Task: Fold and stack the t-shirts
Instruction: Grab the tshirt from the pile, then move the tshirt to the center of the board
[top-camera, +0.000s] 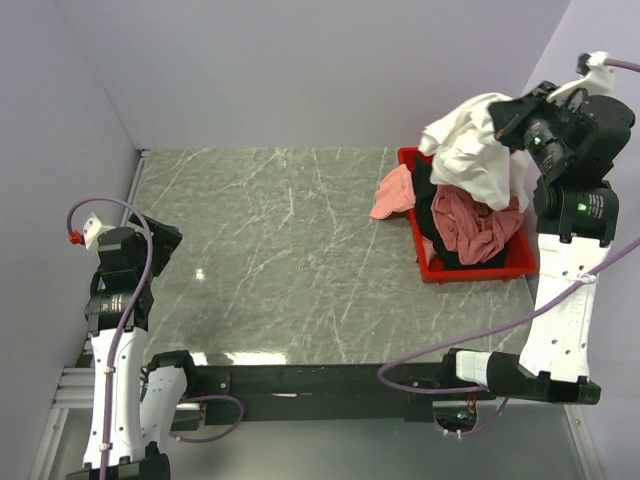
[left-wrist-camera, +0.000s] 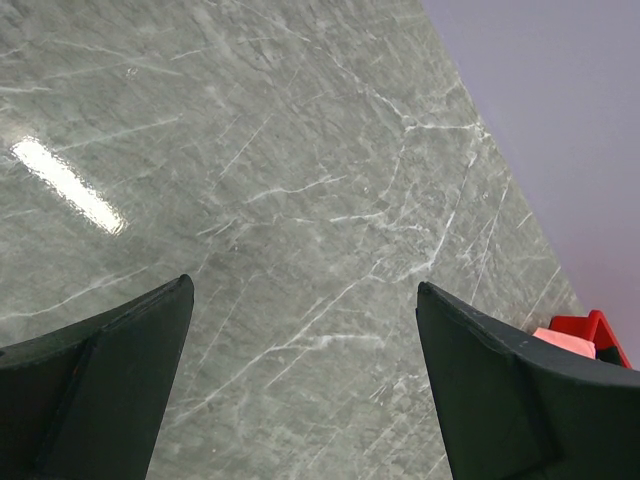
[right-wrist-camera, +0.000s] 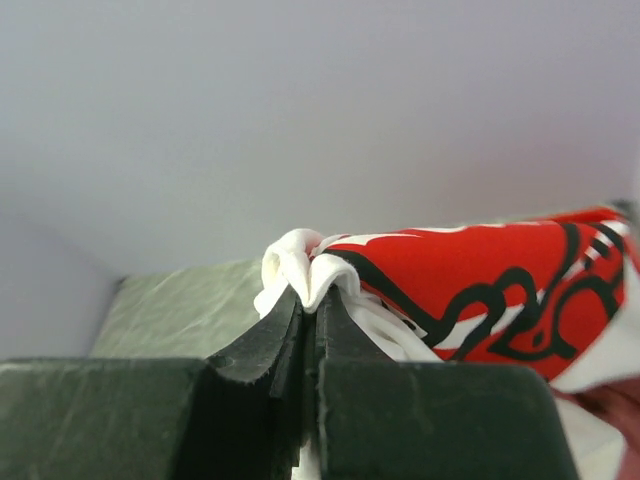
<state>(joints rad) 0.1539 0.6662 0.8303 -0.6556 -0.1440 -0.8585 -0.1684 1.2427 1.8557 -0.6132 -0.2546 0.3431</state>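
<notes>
Right gripper (right-wrist-camera: 310, 298) pinches a bunched fold of the white graphic t-shirt (top-camera: 468, 150), held above the red bin (top-camera: 478, 272). Left gripper (left-wrist-camera: 305, 300) is spread wide over the marble table (top-camera: 280, 250). I'd lift higher so the hem clears the dusty rose tee (top-camera: 475, 225), then spread the shirt flat mid-table.

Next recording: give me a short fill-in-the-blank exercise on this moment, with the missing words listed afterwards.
1. The right pincer is ___ on the white t-shirt.
2. The left pincer hangs ___ over the table, holding nothing.
3. The red bin, with the dusty rose t-shirt in it, stands on the robot's ___ side.

Missing words: shut; open; right.
</notes>
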